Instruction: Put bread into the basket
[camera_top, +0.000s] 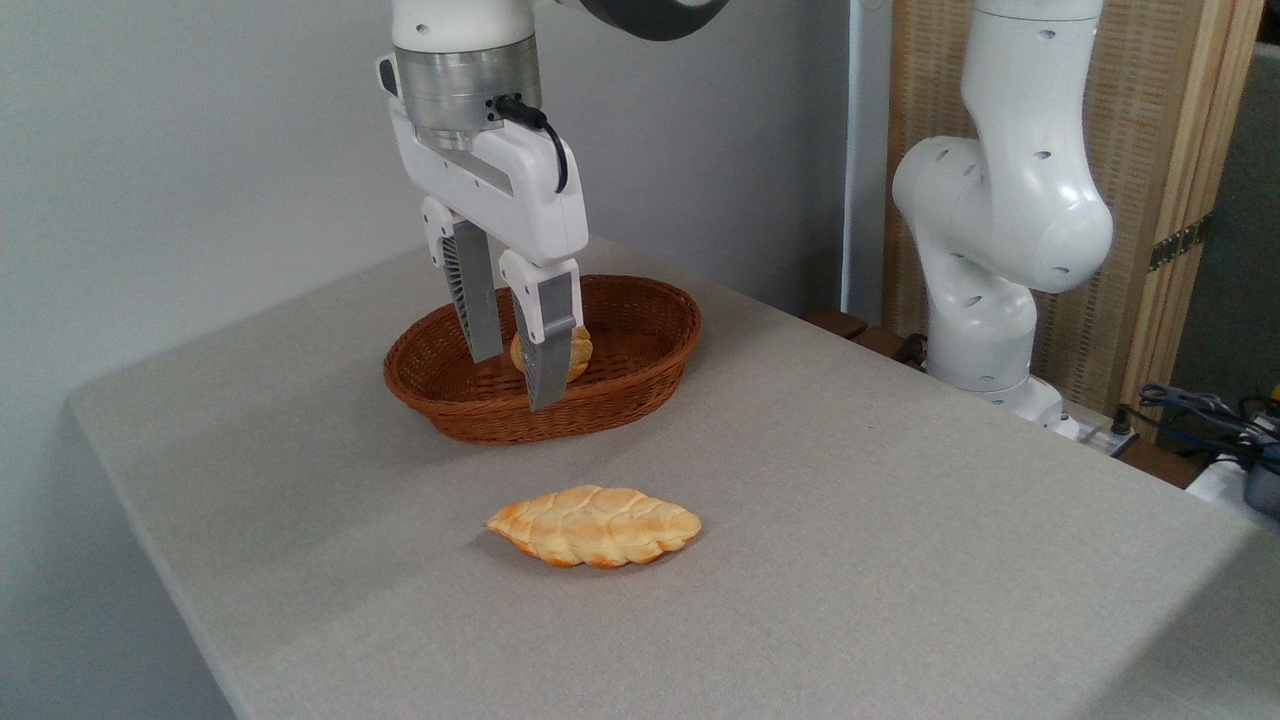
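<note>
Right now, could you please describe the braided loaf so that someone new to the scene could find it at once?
Start at the grey table and find the wicker basket under the claw. The bread lies flat on the bare tabletop in front of it, nearer the camera. It is long, leaf-shaped and braided, unlike the small round bun inside the basket.
</note>
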